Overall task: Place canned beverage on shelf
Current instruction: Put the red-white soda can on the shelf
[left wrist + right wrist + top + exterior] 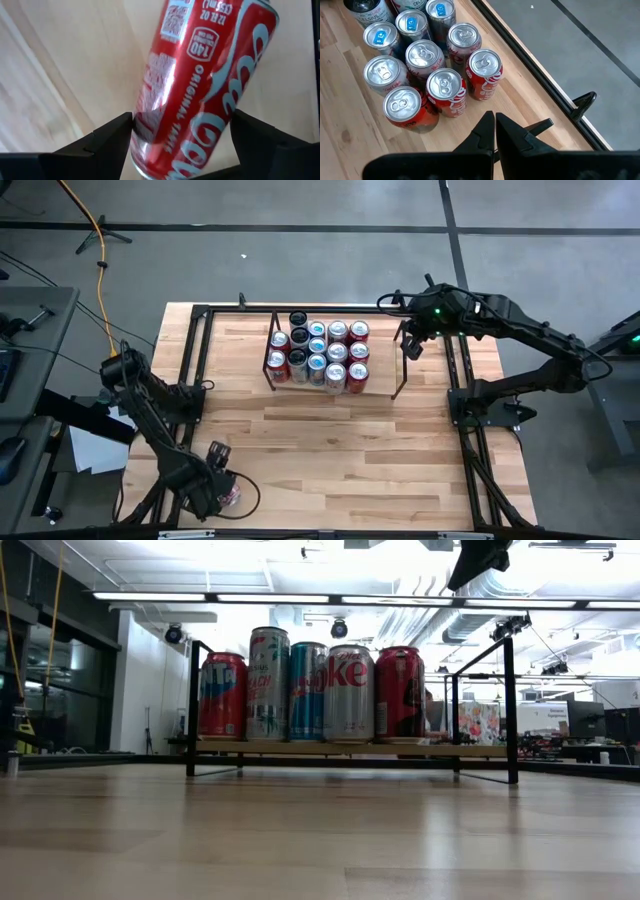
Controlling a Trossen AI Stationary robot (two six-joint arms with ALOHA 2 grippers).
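A red canned beverage (pixel 200 90) is held on its side above the wood near the table's near left corner (pixel 231 496). My left gripper (pixel 182 125) points down, closed on it, with one finger on each side of the can's body. The shelf (pixel 272 350), a low black rod rack at the table's far middle, holds several upright cans (pixel 325 350); the low view shows them in a row (pixel 310 685). My right gripper (pixel 495 130) hangs shut above the shelf's right end (pixel 412 345), touching nothing. My left gripper comes from above with its fingers (pixel 112 137) across the held can, against the can's two long sides (pixel 145 115). The can is held up off the table.
A black rail frame (pixel 200 360) edges the wooden table. Bare wood (pixel 350 440) lies between the shelf and the near edge. Papers (pixel 95 450) and cables lie off the table's left side.
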